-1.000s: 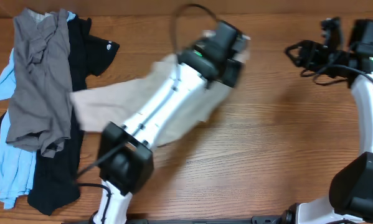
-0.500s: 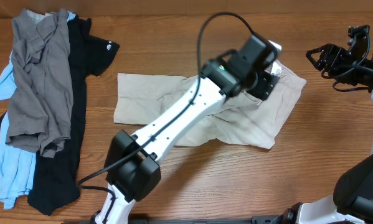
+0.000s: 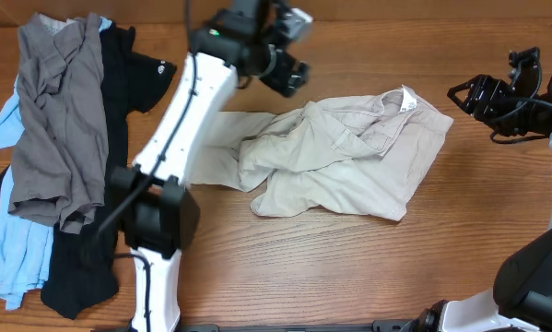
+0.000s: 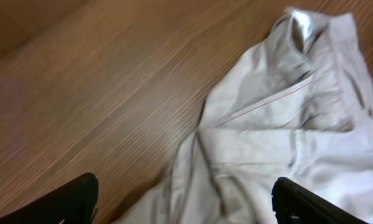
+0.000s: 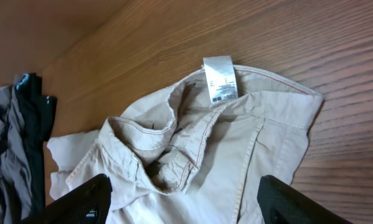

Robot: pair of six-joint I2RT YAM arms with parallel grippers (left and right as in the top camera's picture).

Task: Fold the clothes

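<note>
The beige shorts (image 3: 349,161) lie crumpled mid-table, waistband and white label (image 3: 407,100) at the far right, one leg trailing left. My left gripper (image 3: 291,72) hovers open above the table's back, behind the shorts. In its wrist view the shorts (image 4: 279,124) spread below the wide-apart left gripper (image 4: 183,194), which holds nothing. My right gripper (image 3: 466,96) stands open just right of the waistband. Its own view shows the shorts (image 5: 236,149) and label (image 5: 220,78) beneath the open right gripper (image 5: 185,190). Grey (image 3: 59,120), black (image 3: 119,101) and light-blue (image 3: 13,249) garments are heaped at the left.
The heap of garments runs along the table's left edge, front to back, and shows as a dark strip (image 5: 18,124) in the right wrist view. The left arm's white links (image 3: 174,120) stretch over the table between the heap and the shorts. Bare wood (image 3: 349,267) lies in front.
The left gripper let go of the shorts, opened, and swung back and a little left. The shorts dropped into a crumpled heap. The right gripper opened wider.
</note>
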